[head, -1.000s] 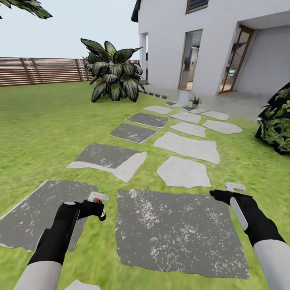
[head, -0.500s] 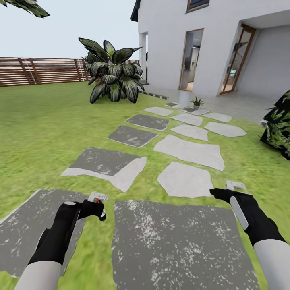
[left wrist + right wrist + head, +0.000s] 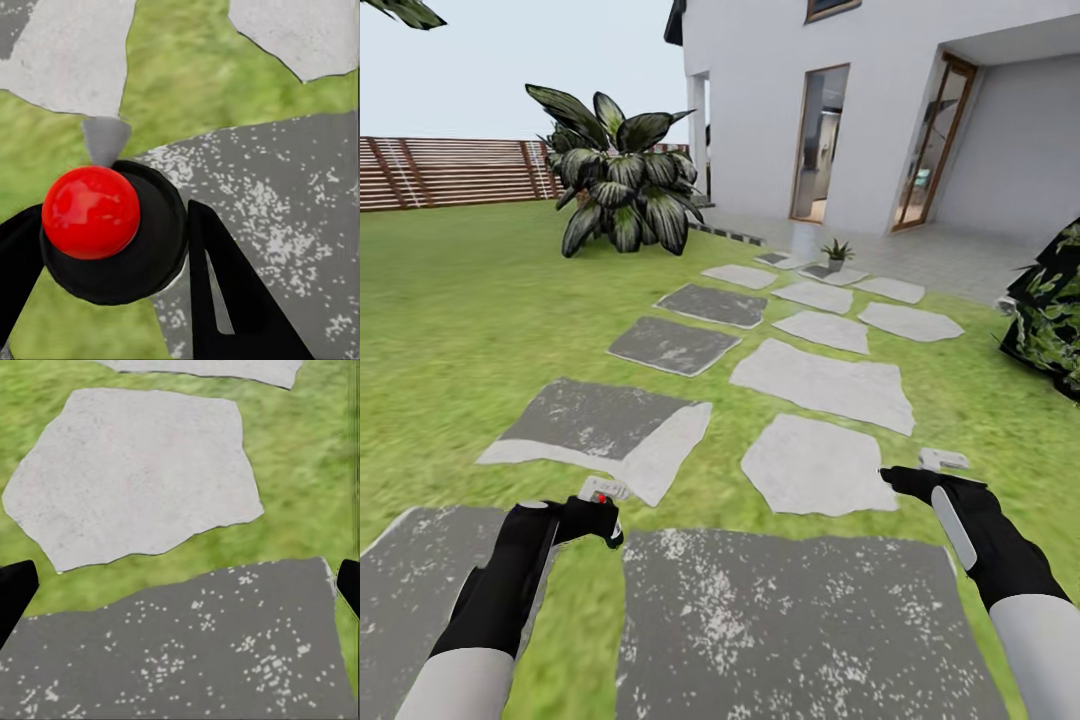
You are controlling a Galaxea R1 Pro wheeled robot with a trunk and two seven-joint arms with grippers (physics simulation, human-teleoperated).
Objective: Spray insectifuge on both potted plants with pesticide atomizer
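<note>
My left gripper (image 3: 598, 512) is shut on the pesticide atomizer (image 3: 603, 490), whose red knob shows by the black fingers. The left wrist view looks down on the atomizer (image 3: 90, 211): a red knob on a round black body with a grey nozzle, gripped between the two fingers (image 3: 225, 300). My right gripper (image 3: 918, 474) hangs open and empty over a dark stepping stone (image 3: 180, 660), its fingertips wide apart. The garden lawn (image 3: 450, 320) spreads ahead. A small spiky plant in a grey pot (image 3: 836, 253) stands far ahead; I cannot tell if it is one of the potted plants.
Grey stepping stones (image 3: 815, 380) lead across the grass to paving by a white house (image 3: 880, 110). A big dark-leaved bush (image 3: 615, 185) stands at the back left before a brown slatted fence (image 3: 440, 172). Another dark bush (image 3: 1055, 320) sits at the right edge.
The whole view has shifted: stones, bush and house slid left and the near stones slid down, so the camera has moved. Both arms hold the same pose, the left still gripping the atomizer.
</note>
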